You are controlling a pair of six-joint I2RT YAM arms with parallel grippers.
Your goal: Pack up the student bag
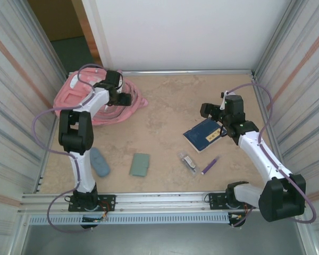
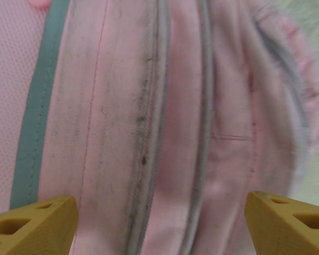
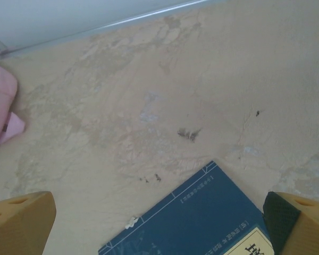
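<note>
The student bag (image 1: 67, 99) lies far-left, long axis crosswise — left pincer (image 2: 159, 212) wide above it; right pincer (image 3: 159, 212) wide.

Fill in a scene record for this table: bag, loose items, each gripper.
bag: pink student bag, far left corner of the table
left gripper: open, fingers wide apart over the bag's zip seams
right gripper: open, above the blue book's far corner
loose items: blue book, purple pen, small clear item, green flat case, blue-grey pouch
</note>
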